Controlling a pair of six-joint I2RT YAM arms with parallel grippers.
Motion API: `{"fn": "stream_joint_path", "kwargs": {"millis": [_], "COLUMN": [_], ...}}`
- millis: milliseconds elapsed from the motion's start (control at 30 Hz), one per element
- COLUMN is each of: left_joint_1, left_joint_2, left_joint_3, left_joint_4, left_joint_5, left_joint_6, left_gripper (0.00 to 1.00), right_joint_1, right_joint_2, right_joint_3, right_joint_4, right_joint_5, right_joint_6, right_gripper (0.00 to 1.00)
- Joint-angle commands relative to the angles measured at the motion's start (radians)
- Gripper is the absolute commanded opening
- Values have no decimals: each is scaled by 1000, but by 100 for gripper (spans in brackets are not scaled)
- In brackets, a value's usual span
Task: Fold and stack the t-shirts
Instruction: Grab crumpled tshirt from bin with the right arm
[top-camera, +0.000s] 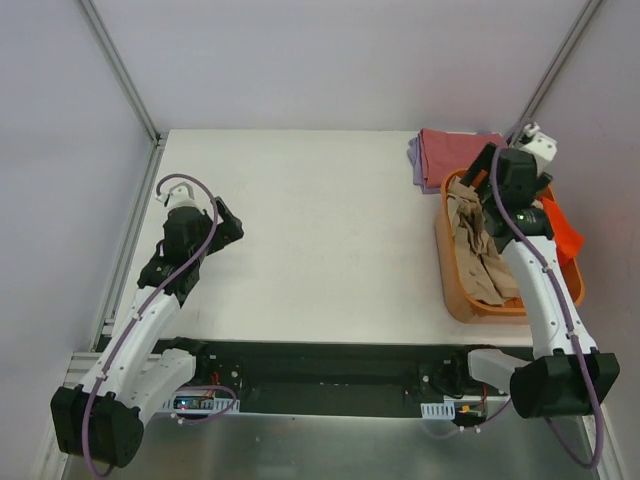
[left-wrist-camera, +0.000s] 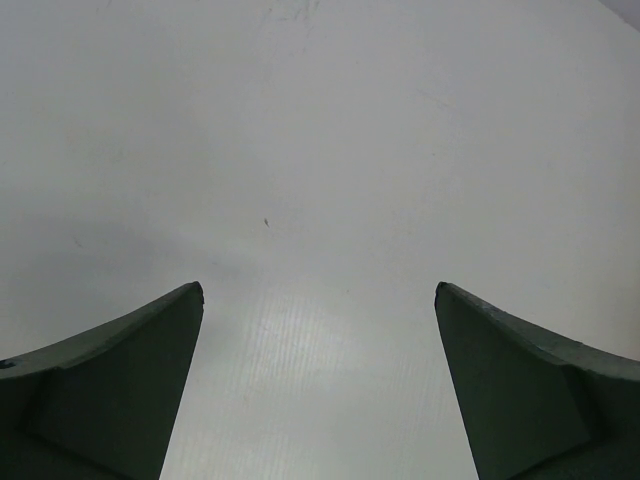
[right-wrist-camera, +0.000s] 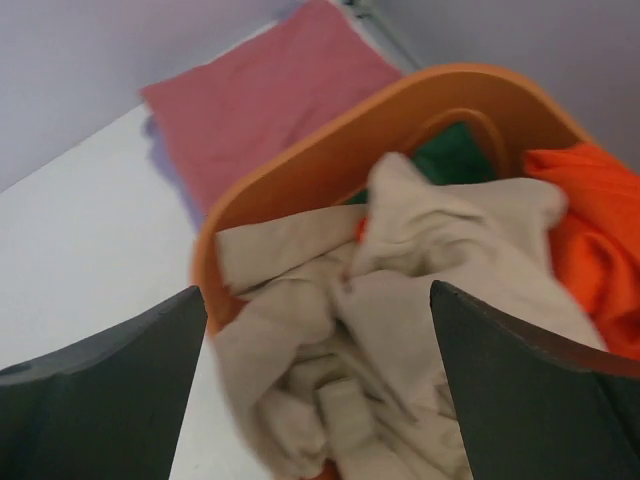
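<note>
Gaping wide over the table (left-wrist-camera: 320, 120), the left gripper (left-wrist-camera: 320, 290) waits empty; the right gripper (right-wrist-camera: 318, 290), equally wide, hovers above the tub (right-wrist-camera: 300, 170) with the beige shirt (right-wrist-camera: 400, 300), orange shirt (right-wrist-camera: 590, 260) and green shirt (right-wrist-camera: 455, 155) unfolded. Beyond, the red shirt (right-wrist-camera: 270, 100) lies folded on the lavender shirt (top-camera: 414, 165): probably two done.

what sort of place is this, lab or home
Most likely a robotics lab cell: a white table boxed in by plain panels, left arm and right arm bolted at its edge, and an orange tub of t-shirts.
</note>
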Motion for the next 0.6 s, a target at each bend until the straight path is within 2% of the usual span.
{"fn": "stream_joint_path", "kwargs": {"millis": [0, 100, 233, 333, 400, 500, 567], "left_joint_1": [9, 9, 9, 9, 9, 9, 9], "left_joint_2": [60, 86, 103, 114, 114, 111, 109], "left_joint_3": [38, 47, 51, 51, 49, 47, 46], "left_joint_4": [18, 19, 25, 25, 24, 25, 24], "left_joint_5": [14, 20, 25, 29, 32, 29, 26], "left_joint_6": [15, 17, 20, 22, 22, 23, 23], "left_gripper": [99, 99, 99, 99, 99, 99, 99], "right_joint_1": [-190, -282, -331, -374, -383, -383, -383], "right_joint_2": [25, 45, 140, 230, 286, 321, 286], "right_joint_3": [44, 24, 19, 51, 90, 133, 125], "right_joint_4": [-173, -191, -210, -211, -221, -257, -242], "right_joint_5": [44, -59, -108, -229, -292, -323, -345], "right_joint_6": [88, 96, 93, 79, 62, 67, 73], "right_gripper": [96, 96, 96, 97, 86, 46, 29]}}
